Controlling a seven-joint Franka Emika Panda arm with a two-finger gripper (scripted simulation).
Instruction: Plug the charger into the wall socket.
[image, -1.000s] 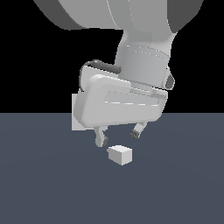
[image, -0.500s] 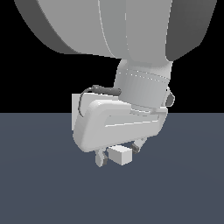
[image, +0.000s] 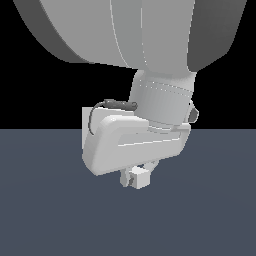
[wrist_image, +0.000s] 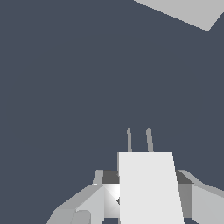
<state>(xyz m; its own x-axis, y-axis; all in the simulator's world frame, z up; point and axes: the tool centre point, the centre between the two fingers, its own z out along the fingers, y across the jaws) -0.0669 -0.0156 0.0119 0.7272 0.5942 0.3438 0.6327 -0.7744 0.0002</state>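
Low over the dark blue-grey bench (image: 60, 220), the pincer (image: 134, 177) sits with its fingers (wrist_image: 94, 201) on either side of the charger (wrist_image: 148, 188), closed against its flanks so the small white block is gripped between them. From the charger's far face, 2 thin grey prongs (wrist_image: 139, 140) point forward. Well beyond the charger, a corner of the wall socket (wrist_image: 186, 11) shows as a pale flat panel.

Exterior view sits close, level; wrist view looks along fingers (wrist_image: 83, 205).
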